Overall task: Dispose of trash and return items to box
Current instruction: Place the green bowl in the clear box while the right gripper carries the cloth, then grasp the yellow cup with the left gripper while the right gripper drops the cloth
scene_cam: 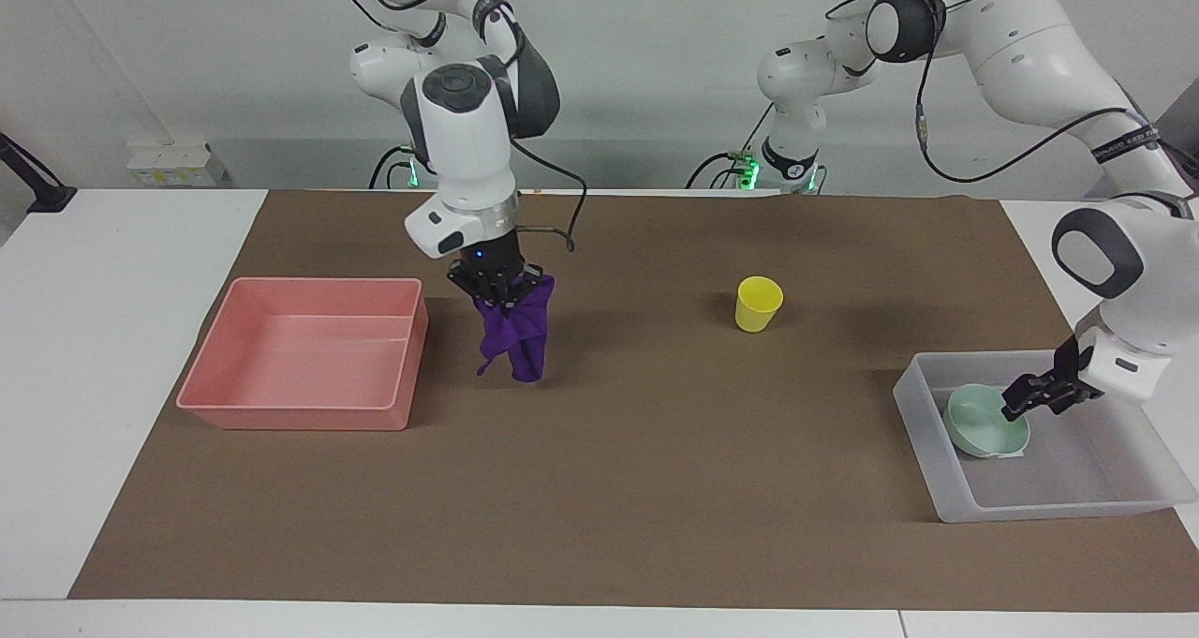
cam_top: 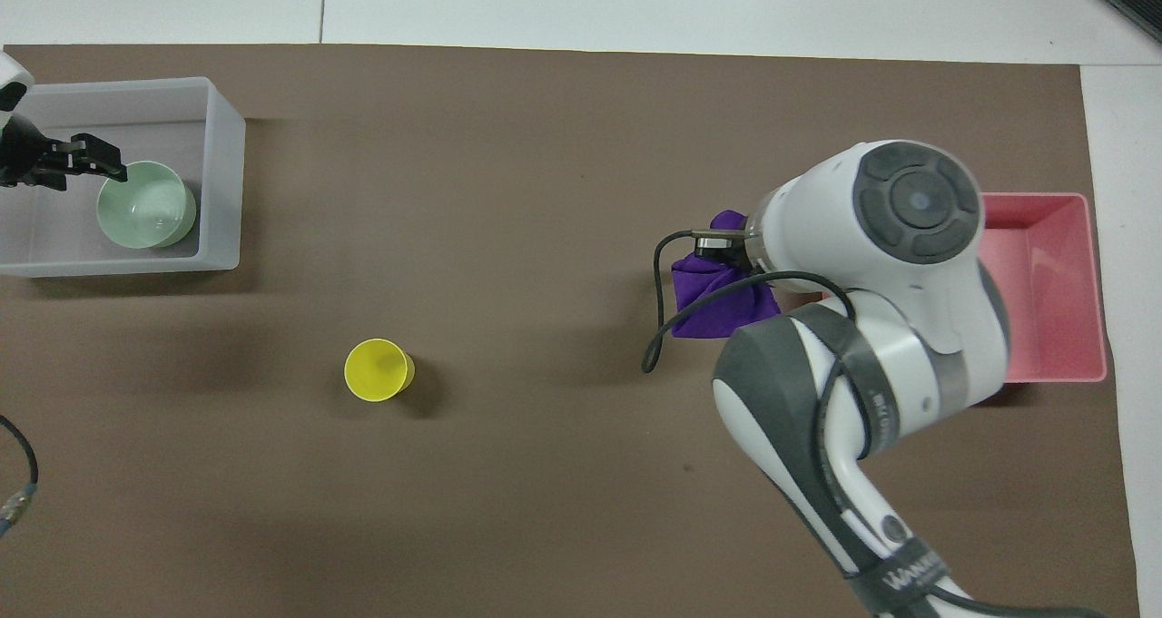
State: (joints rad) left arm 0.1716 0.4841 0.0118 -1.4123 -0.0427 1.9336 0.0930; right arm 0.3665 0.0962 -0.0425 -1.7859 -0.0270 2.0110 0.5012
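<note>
My right gripper (scene_cam: 501, 293) is shut on the deep-purple cloth (scene_cam: 516, 340), which hangs from it above the brown mat beside the pink tray (scene_cam: 300, 343). From overhead the cloth (cam_top: 722, 296) shows beside the right arm's wrist. The mint-green bowl (scene_cam: 982, 422) lies in the translucent box (scene_cam: 1077, 474), at its end nearer the table's middle. My left gripper (scene_cam: 1017, 405) is open, at about the height of the box's top edge, just off the bowl's rim. From overhead the left gripper (cam_top: 107, 160) is beside the bowl (cam_top: 145, 208). The yellow cup (scene_cam: 757, 303) stands upright on the mat between cloth and box.
The pink tray (cam_top: 1044, 282) holds nothing and is partly covered from overhead by the right arm. The box (cam_top: 221, 173) sits at the left arm's end of the brown mat (scene_cam: 656, 488). White table borders the mat.
</note>
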